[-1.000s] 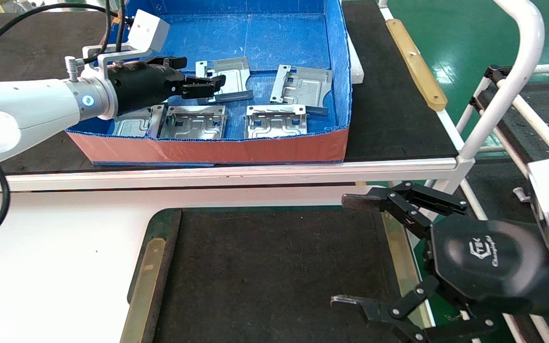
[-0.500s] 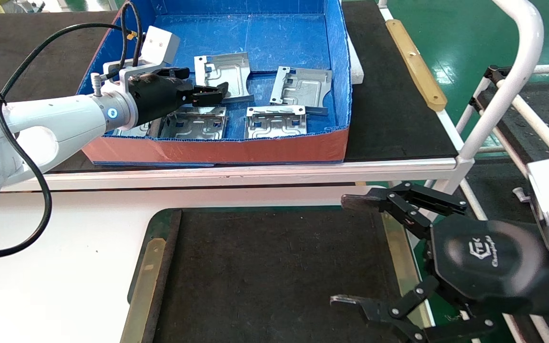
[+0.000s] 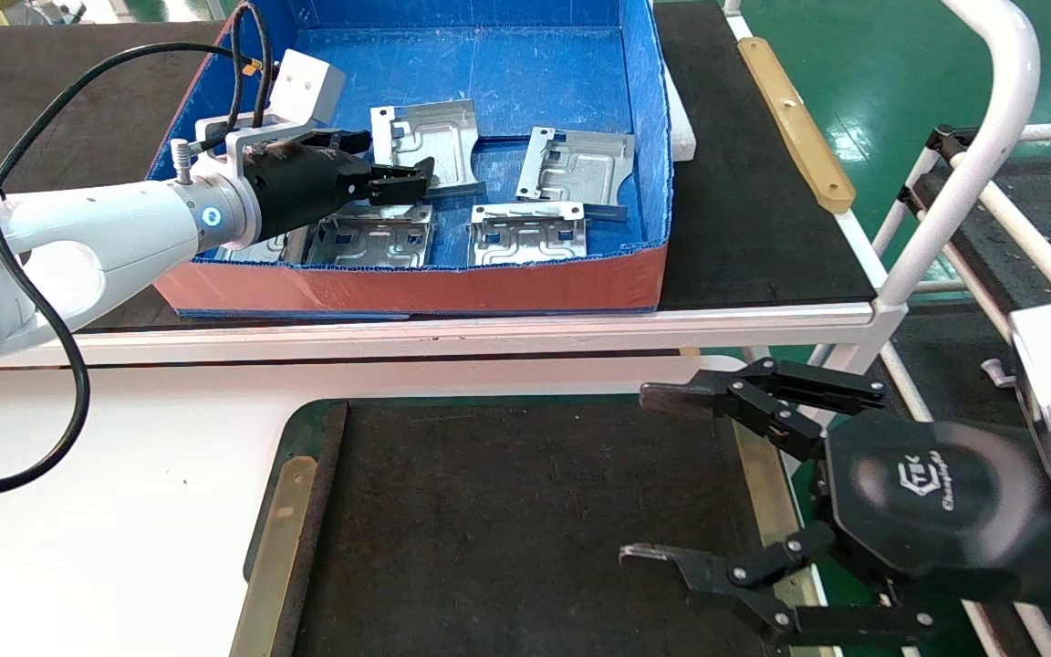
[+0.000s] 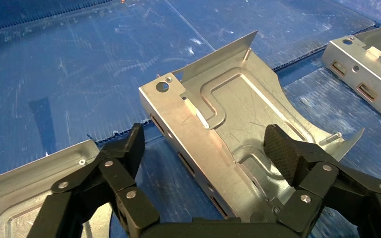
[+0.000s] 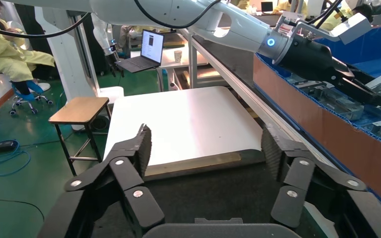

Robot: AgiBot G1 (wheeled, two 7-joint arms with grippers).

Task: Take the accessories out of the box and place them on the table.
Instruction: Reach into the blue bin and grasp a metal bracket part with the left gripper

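Note:
The box (image 3: 398, 287) stands on the bench, blue inside, orange-red outside. Several silvery brackets lie in it: one at the middle (image 3: 425, 137), one to its right (image 3: 576, 164), two by the front wall (image 3: 528, 235) (image 3: 370, 239), one partly hidden under the arm (image 3: 256, 246). My left gripper (image 3: 393, 157) is open, low in the box. In the left wrist view it (image 4: 206, 144) straddles the middle bracket's (image 4: 228, 124) side wall, one pad (image 4: 280, 148) over the bracket. My right gripper (image 3: 635, 474) is open and empty over the table's (image 3: 525, 529) right edge.
The bench's black mat (image 3: 744, 201) lies right of the box, with a tan strip (image 3: 795, 119) and a white tube frame (image 3: 972, 155). A white panel (image 3: 106, 474) lies left of the table. The left arm's black cable (image 3: 33, 301) hangs there.
My left arm has swung so that its gripper points more along the box; the middle bracket sits slightly farther back. My right gripper has stayed in place and closed slightly.

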